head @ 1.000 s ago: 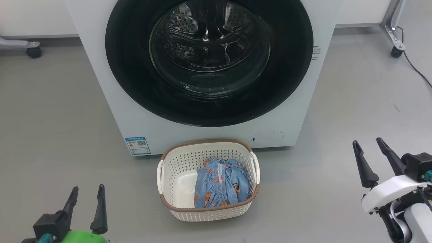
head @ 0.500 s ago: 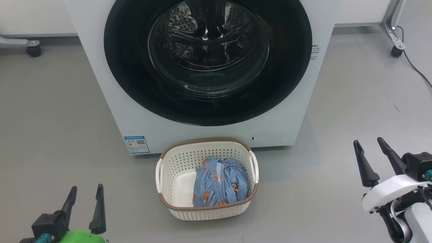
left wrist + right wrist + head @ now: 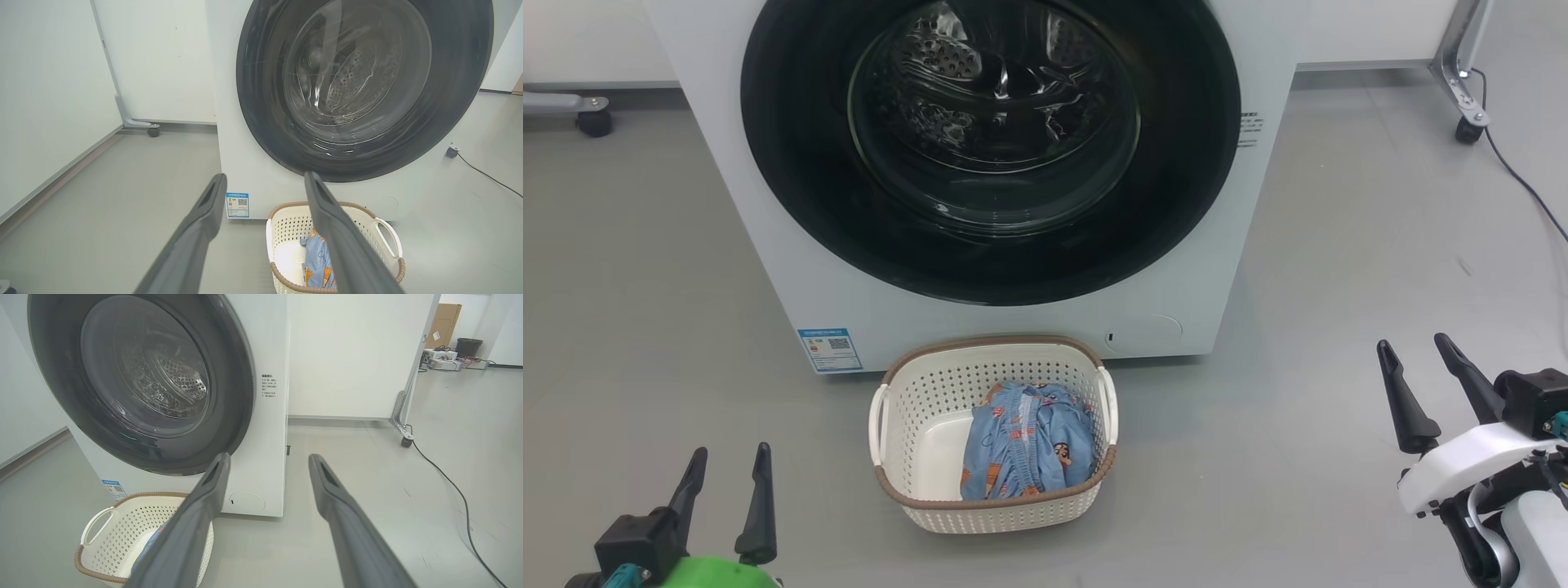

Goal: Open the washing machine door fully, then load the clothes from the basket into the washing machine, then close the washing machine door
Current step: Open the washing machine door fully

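Grey smooth floor (image 3: pixel 645 286) runs under the whole work area, bare apart from the items noted.

Head view: the white washing machine (image 3: pixel 768 269) stands far centre. Its door (image 3: pixel 1192 204) is shut flush, and the steel drum (image 3: pixel 939 61) shows through the glass bowl (image 3: pixel 992 163). The basket (image 3: pixel 992 341) sits on the floor just in front of the machine, below the door's lowest edge; contact with the front panel cannot be told. The clothes (image 3: pixel 1025 441) lie bunched in its right half. The left gripper (image 3: pixel 730 453) is at the near left and the right gripper (image 3: pixel 1411 345) at the near right. Both are spread wide, hold nothing, and are well apart from door and basket. A cable (image 3: pixel 1523 184) trails across the floor at the far right.

Left wrist view: the fingers (image 3: pixel 196 232) are parted, framing the blue label (image 3: pixel 237 205) and the basket's left side. No handle or recess is evident on the glossy rim.

Right wrist view: spread fingers (image 3: pixel 192 531) point past the machine's right corner. The cable runs from a caster (image 3: pixel 406 442) towards the near right.

Risks, as judged:
- With no visible handle, a finger may slip off the glossy rim, leaving the door only partly open.
- The basket is so close that a reaching arm may knock it.
- Loose fabric may trail over the opening and be trapped at closing.
- The wheeled base could run onto the cable.
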Available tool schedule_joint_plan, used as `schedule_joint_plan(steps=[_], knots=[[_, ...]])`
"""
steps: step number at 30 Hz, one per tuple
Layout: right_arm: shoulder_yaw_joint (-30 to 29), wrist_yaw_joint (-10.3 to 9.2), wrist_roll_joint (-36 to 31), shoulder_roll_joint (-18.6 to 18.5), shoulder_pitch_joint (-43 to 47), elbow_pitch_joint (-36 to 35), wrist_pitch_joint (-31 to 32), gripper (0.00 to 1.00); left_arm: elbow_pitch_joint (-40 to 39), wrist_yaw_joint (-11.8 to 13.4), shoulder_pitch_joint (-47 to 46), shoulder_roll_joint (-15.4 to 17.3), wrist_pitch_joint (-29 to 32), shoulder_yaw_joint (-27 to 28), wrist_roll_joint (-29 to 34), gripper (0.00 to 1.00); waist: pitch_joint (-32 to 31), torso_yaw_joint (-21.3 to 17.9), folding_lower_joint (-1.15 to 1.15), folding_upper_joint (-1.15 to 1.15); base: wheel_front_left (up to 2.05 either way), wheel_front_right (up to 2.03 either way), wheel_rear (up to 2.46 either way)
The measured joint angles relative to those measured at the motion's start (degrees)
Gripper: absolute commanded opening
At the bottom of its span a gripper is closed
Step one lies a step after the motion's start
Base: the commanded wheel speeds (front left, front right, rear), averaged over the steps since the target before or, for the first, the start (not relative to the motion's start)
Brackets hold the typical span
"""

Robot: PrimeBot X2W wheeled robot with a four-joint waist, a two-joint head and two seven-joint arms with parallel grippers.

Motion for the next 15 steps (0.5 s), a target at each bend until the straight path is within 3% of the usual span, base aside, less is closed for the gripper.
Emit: schedule_joint_plan(steps=[15], knots=[[-0.9, 0.15, 0.0, 0.7, 0.0, 0.3, 0.0, 1.0, -0.1, -0.8, 0.0, -0.9, 0.0, 0.9, -0.1, 1.0, -0.2, 0.4, 0.0, 0.0, 0.82, 0.82, -1.64]])
